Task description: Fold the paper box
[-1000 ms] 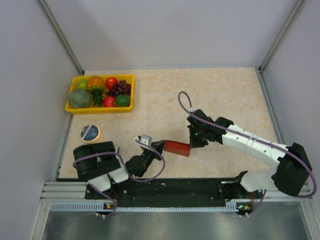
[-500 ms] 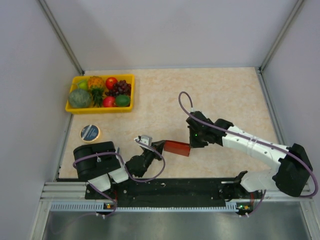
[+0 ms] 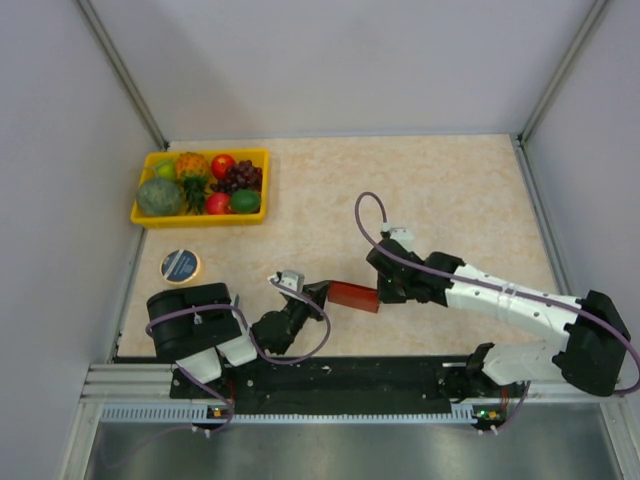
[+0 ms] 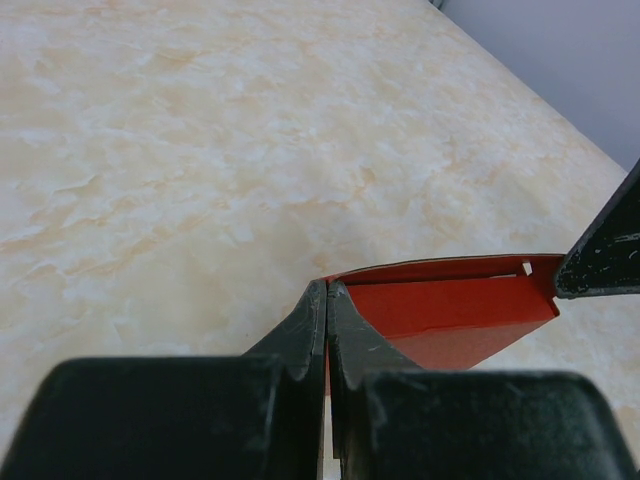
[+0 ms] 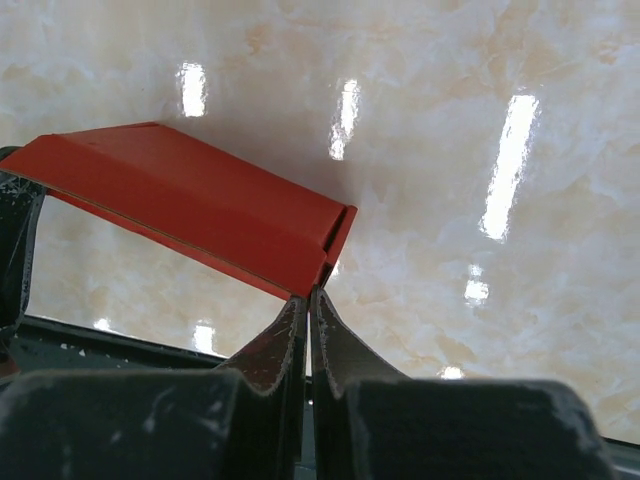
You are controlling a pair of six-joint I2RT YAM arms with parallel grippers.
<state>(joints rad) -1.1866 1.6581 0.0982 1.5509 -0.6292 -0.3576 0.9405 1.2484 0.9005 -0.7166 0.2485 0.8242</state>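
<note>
The paper box (image 3: 352, 296) is a bright red, partly folded cardboard piece held just above the table between both arms. My left gripper (image 3: 320, 293) is shut on its left end; in the left wrist view the jaws (image 4: 328, 292) pinch the edge of the red sheet (image 4: 450, 308). My right gripper (image 3: 383, 291) is shut on its right end; in the right wrist view the closed tips (image 5: 309, 297) meet the corner of the box (image 5: 190, 205), whose folded flap stands up. Each wrist view shows the other gripper's dark finger at the frame's edge.
A yellow fruit tray (image 3: 200, 217) stands at the back left. A round blue-topped tin (image 3: 181, 265) lies behind the left arm. Grey walls close in the table on three sides; the arm rail runs along the near edge.
The right arm has turned its wrist a little. The red box and the left gripper stay in about the same place.
</note>
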